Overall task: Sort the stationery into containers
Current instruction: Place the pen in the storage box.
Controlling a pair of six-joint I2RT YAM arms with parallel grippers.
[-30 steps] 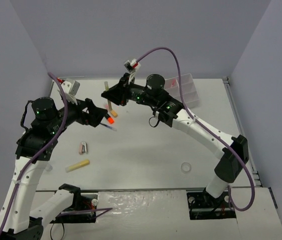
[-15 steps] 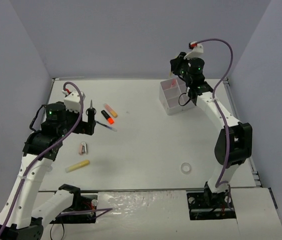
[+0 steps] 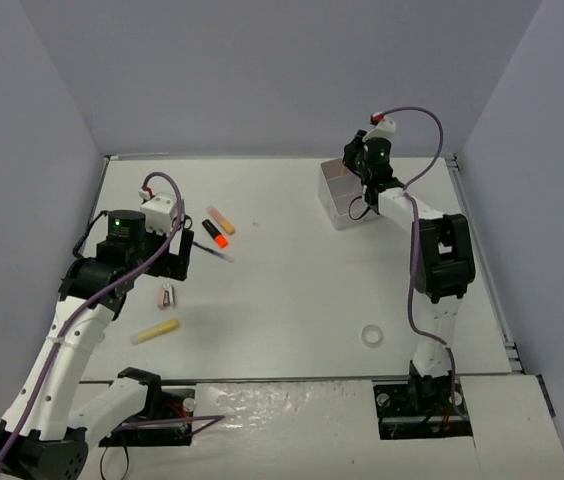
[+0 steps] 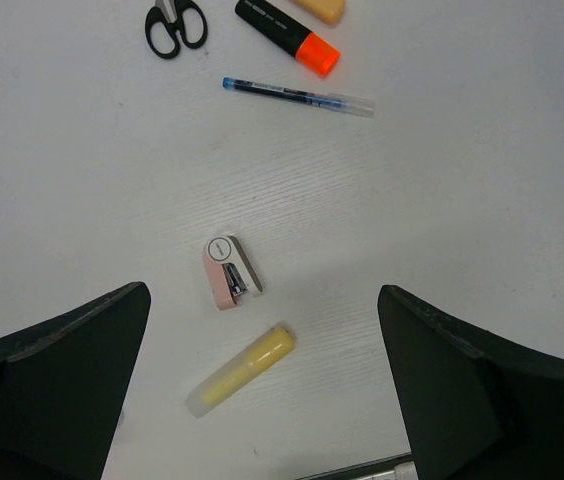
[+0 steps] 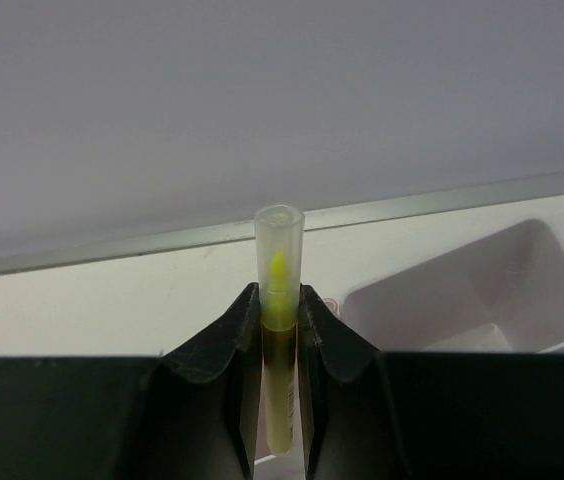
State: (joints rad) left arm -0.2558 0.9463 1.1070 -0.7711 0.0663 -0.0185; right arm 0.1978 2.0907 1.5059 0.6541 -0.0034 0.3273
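My right gripper [image 5: 280, 300] is shut on a yellow highlighter [image 5: 279, 250] with a clear cap, held upright between the fingers. In the top view that gripper [image 3: 356, 163] hangs near the back, just right of centre, over the white organiser box [image 3: 346, 212]; one of its compartments [image 5: 482, 290] shows beside the fingers. My left gripper [image 4: 262, 310] stands wide open above the table with nothing in it. Below it lie a pink stapler [image 4: 230, 272] and a yellow highlighter [image 4: 242, 365]. Farther off are a blue pen [image 4: 297, 93], an orange-black highlighter [image 4: 287, 35] and black scissors [image 4: 174, 25].
A peach highlighter [image 3: 222, 220] lies beside the orange-black one [image 3: 214, 233]. A white tape ring [image 3: 370, 336] sits near the front right. The grey back wall rises just behind the organiser box. The left arm [image 3: 127, 250] stands over the left side.
The right arm has swung from the table's middle to the organiser box near the back, just right of centre, with the highlighter in its grip. The left gripper has drawn back towards the near left, still open.
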